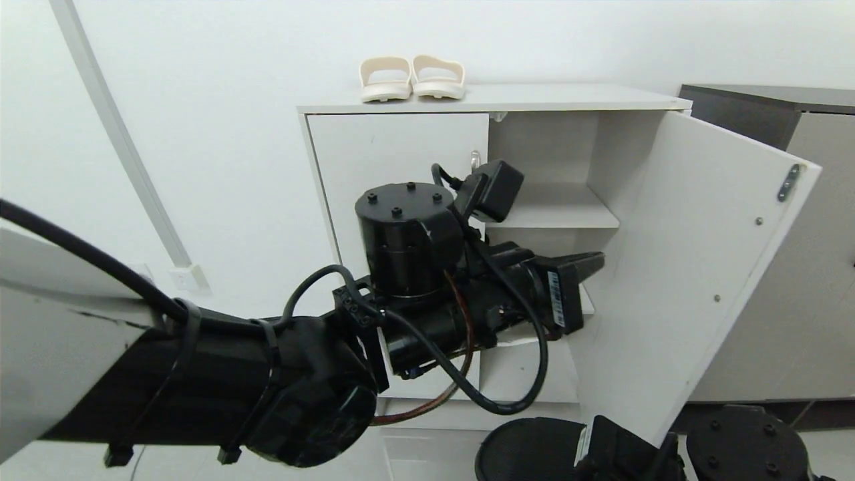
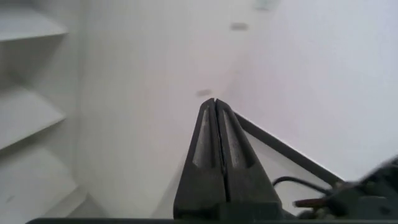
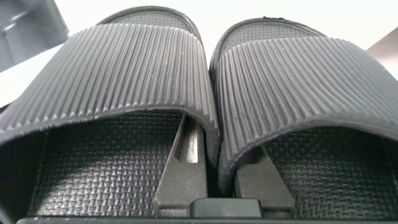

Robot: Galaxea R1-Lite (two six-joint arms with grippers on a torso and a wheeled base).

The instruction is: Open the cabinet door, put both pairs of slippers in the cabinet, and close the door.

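The white cabinet (image 1: 494, 99) has its right door (image 1: 695, 267) swung open and its left door (image 1: 401, 167) closed; bare shelves (image 1: 558, 214) show inside. A pair of cream slippers (image 1: 412, 78) sits on the cabinet top. My left gripper (image 1: 591, 262) (image 2: 215, 111) is shut with nothing in it, held just in front of the open compartment beside the door's inner face. Low at the front, my right gripper (image 1: 618, 444) (image 3: 219, 158) is shut on a pair of black ribbed slippers (image 1: 528, 447) (image 3: 143, 81), one finger (image 3: 185, 168) inside each, pinching their inner walls together.
A grey cabinet with a dark top (image 1: 801, 200) stands right of the open door, close behind its edge. A white wall with a slanted trim strip (image 1: 113, 127) and a socket (image 1: 190, 277) lies to the left. My left forearm crosses the lower left of the head view.
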